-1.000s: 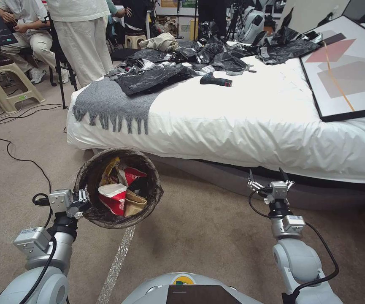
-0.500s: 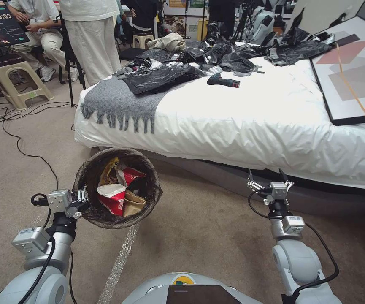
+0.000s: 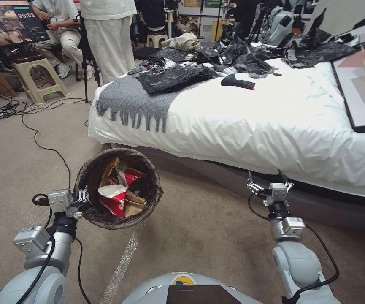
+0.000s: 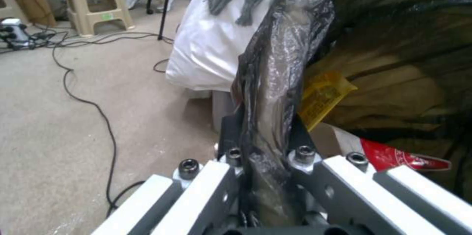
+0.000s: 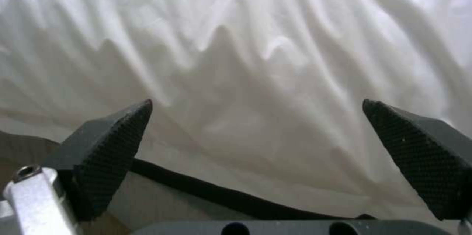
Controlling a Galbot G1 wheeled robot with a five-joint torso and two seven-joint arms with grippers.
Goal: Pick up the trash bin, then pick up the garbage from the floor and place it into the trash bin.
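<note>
The trash bin (image 3: 90, 171), lined with a dark bag, hangs above the floor (image 3: 199, 236) at my left. My left gripper (image 3: 82, 202) is shut on its near rim; the left wrist view shows the bag-covered rim (image 4: 275, 80) pinched between the jaws. Inside lies garbage (image 3: 117, 196): red, yellow and brown wrappers, with a yellow wrapper (image 4: 322, 94) and a red one (image 4: 393, 155) seen close up. My right gripper (image 3: 267, 176) is open and holds nothing, low beside the bed's edge. Its fingers (image 5: 113, 146) face the white sheet (image 5: 246, 43).
A white bed (image 3: 254, 122) spans the front and right, carrying a grey fringed throw (image 3: 131, 99), black bags (image 3: 178, 76) and a framed picture (image 3: 363, 84). Cables (image 3: 43, 143) trail over the carpet at left. A stool (image 3: 36, 76) and a standing person (image 3: 106, 38) are behind.
The whole picture has shifted to the right, so the camera has moved. Both arms and the bin keep the same pose relative to me.
</note>
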